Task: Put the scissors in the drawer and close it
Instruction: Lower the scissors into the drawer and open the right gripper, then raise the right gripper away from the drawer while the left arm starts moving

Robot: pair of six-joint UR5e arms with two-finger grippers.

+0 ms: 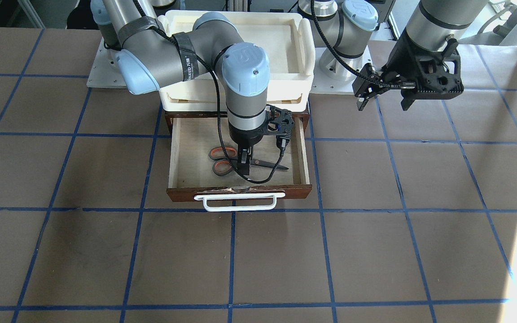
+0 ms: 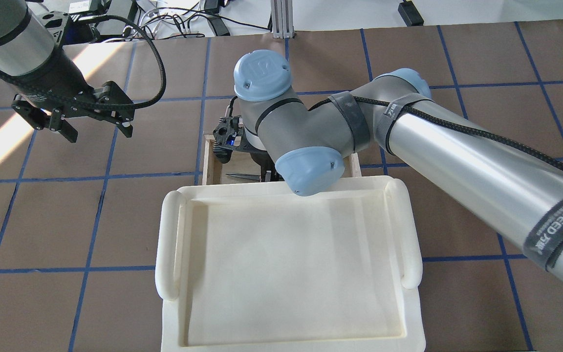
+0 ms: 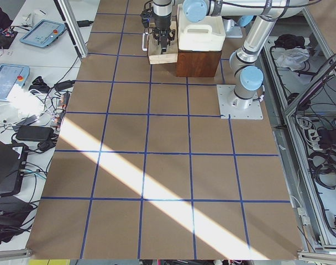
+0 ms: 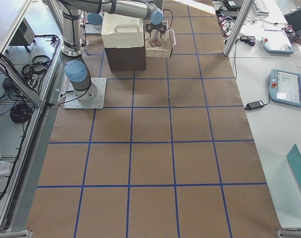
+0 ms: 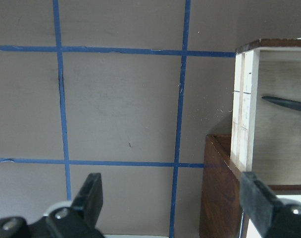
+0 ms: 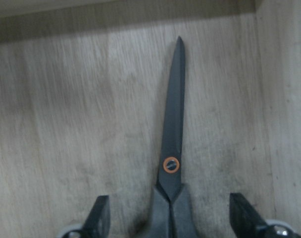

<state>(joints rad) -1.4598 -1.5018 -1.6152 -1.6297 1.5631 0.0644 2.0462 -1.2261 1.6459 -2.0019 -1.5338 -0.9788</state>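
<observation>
Lying flat on the pale plywood floor of the shallow wooden drawer [image 1: 191, 150], the dark-bladed scissors with grey, orange-lined handles [image 6: 173, 144] look delivered, so placing seems all but done and closing is not yet begun. Directly over the scissors, just behind their red pivot, hangs the right gripper [image 1: 244, 165], its fingers [image 6: 100, 216] spread wide either side of the handle neck and touching neither side. The next move likely calls for a straight lift clear, then a push on the white bar handle [image 1: 239, 202]. Well away from the scissors, the left gripper [image 2: 98, 131] hovers over the brown taped surface [image 1: 375, 224], fingers apart and empty.
</observation>
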